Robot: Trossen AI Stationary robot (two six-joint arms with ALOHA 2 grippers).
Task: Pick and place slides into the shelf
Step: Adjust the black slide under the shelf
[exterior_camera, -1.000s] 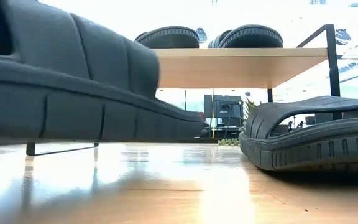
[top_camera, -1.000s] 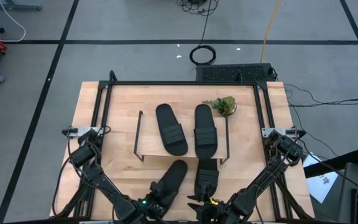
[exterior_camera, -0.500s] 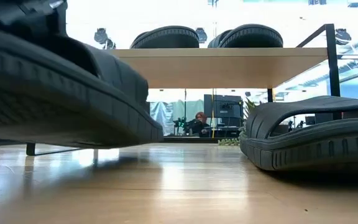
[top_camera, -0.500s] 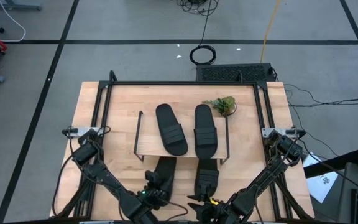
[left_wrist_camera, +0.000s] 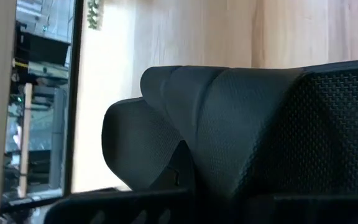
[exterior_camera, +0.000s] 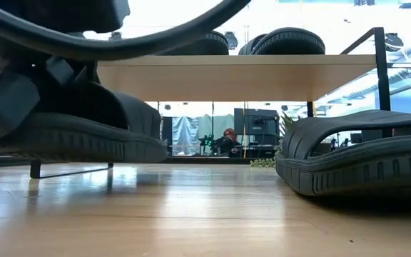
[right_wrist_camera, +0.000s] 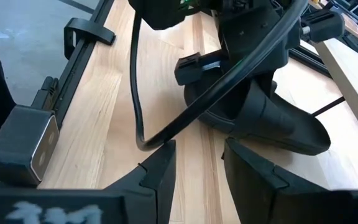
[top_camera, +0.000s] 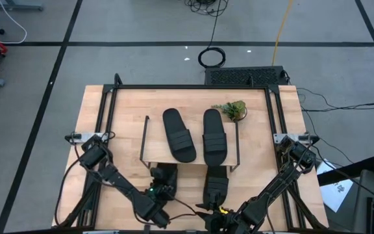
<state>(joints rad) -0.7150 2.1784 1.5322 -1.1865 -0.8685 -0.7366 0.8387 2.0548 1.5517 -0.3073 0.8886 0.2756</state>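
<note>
The low rack with a light wooden top board and thin black wire side frames (top_camera: 149,156) stands mid-table. Two black open-toe slide sandals with wide ribbed straps lie side by side on its top board, one to the left (top_camera: 178,134) and one to the right (top_camera: 213,135).

The left gripper (top_camera: 163,188) sits at the near edge of the rack, on the left side, with its jaws pinched together on a third black ribbed-strap slide (top_camera: 165,177). That slide's heel end points in under the top board. In the low view this slide (exterior_camera: 84,128) is close to the tabletop, its sole just above or on the wood; contact cannot be told. The left wrist view shows its textured black strap (left_wrist_camera: 241,124) filling the frame, against the light wooden tabletop (left_wrist_camera: 185,31).

The fourth black slide (top_camera: 215,185) lies flat on the table just in front of the rack's right half. The right gripper (top_camera: 214,218) hangs by its toe end at the table's near edge; its two dark fingers (right_wrist_camera: 160,171) stand partly apart with only bare wood between them, holding nothing.

A small green plant sprig (top_camera: 232,109) rests beside the rack's far right corner.
</note>
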